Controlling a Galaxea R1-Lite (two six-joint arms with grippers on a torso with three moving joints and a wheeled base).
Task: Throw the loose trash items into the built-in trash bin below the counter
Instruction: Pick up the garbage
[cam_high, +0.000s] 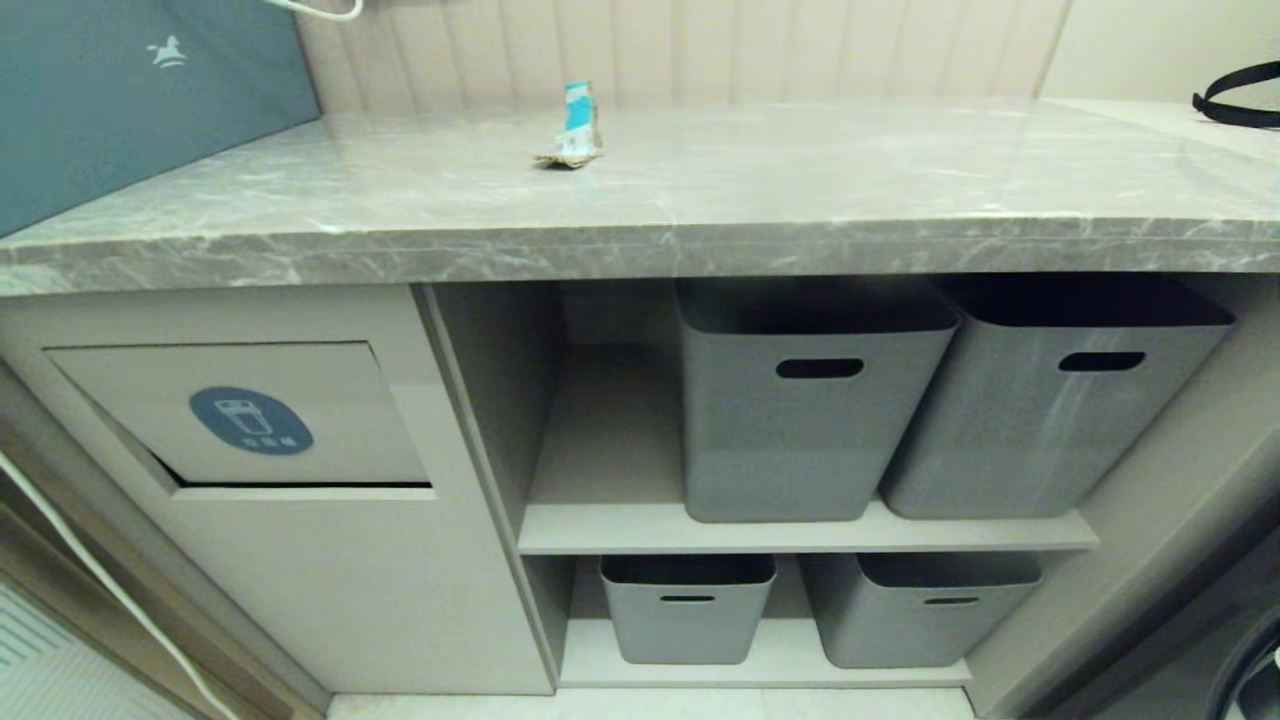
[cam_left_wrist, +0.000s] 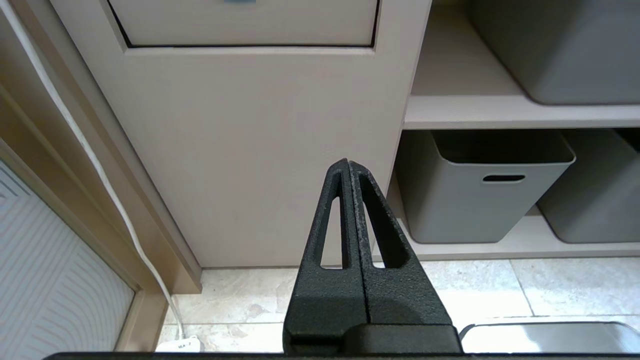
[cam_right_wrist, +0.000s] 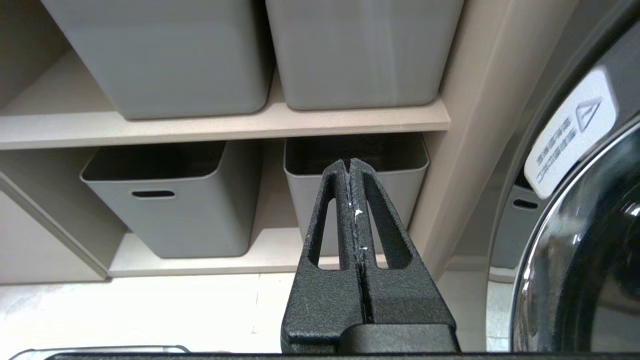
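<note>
One loose trash item (cam_high: 575, 127), a folded teal-and-white carton scrap with a brown edge, stands far back on the grey marble counter (cam_high: 700, 215). Below the counter at the left is the built-in trash bin (cam_high: 245, 415), a beige tilting flap with a blue oval sticker; its lower edge (cam_left_wrist: 245, 30) shows in the left wrist view. Neither arm appears in the head view. My left gripper (cam_left_wrist: 348, 162) hangs low before the bin's cabinet front, shut and empty. Nearly shut, most likely on something thin, my right gripper (cam_right_wrist: 349, 162) points at the lower shelf baskets.
Several grey plastic baskets (cam_high: 810, 400) sit on two open shelves (cam_high: 800, 530) right of the bin. A teal board (cam_high: 140, 100) leans at the counter's back left. A white cable (cam_left_wrist: 100, 175) runs down the left wall. A washing machine door (cam_right_wrist: 585, 240) is at the far right.
</note>
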